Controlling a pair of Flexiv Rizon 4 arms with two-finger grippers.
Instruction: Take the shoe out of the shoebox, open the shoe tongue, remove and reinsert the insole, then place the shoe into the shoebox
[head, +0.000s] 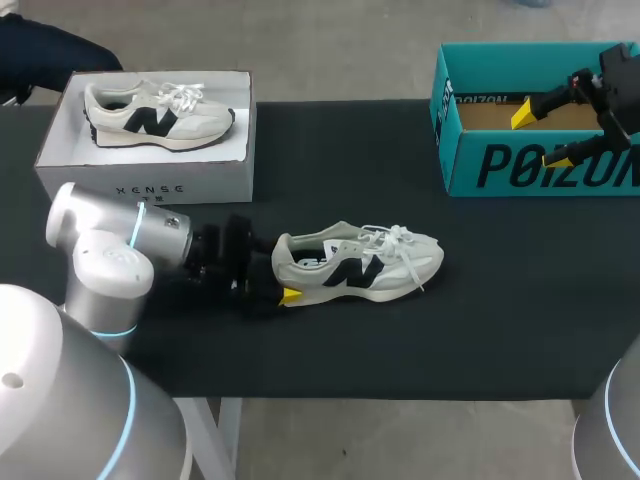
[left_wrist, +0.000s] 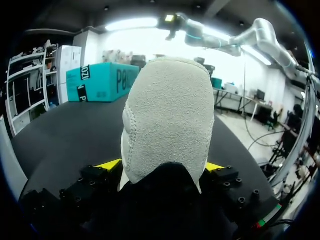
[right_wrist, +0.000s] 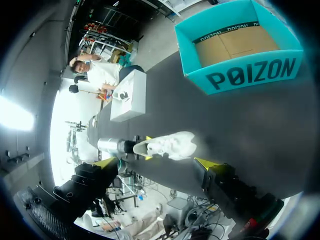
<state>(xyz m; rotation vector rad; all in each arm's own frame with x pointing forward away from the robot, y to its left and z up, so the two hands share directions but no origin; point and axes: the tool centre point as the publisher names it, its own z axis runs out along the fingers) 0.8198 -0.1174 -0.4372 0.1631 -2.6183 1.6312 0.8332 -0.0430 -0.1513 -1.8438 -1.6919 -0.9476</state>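
A pale grey shoe (head: 355, 262) with a dark logo and white laces lies on its sole mid-table, toe pointing right. My left gripper (head: 280, 280) is at its heel. In the left wrist view the suede heel (left_wrist: 167, 115) fills the gap of this gripper (left_wrist: 162, 167), a yellow fingertip (left_wrist: 107, 164) showing at each side; it stands open. The teal shoebox (head: 445, 140) sits far right, lidless and holding no shoe. My right gripper (head: 542, 137) hangs over it, open with nothing between its fingers. Its wrist view looks down on its own gripper (right_wrist: 156, 164), the shoe (right_wrist: 170, 145) and the shoebox (right_wrist: 240, 75).
A white box (head: 150, 180) at the far left holds a second, similar shoe (head: 155, 112). The black tabletop (head: 520, 300) runs to its front edge just below the shoe.
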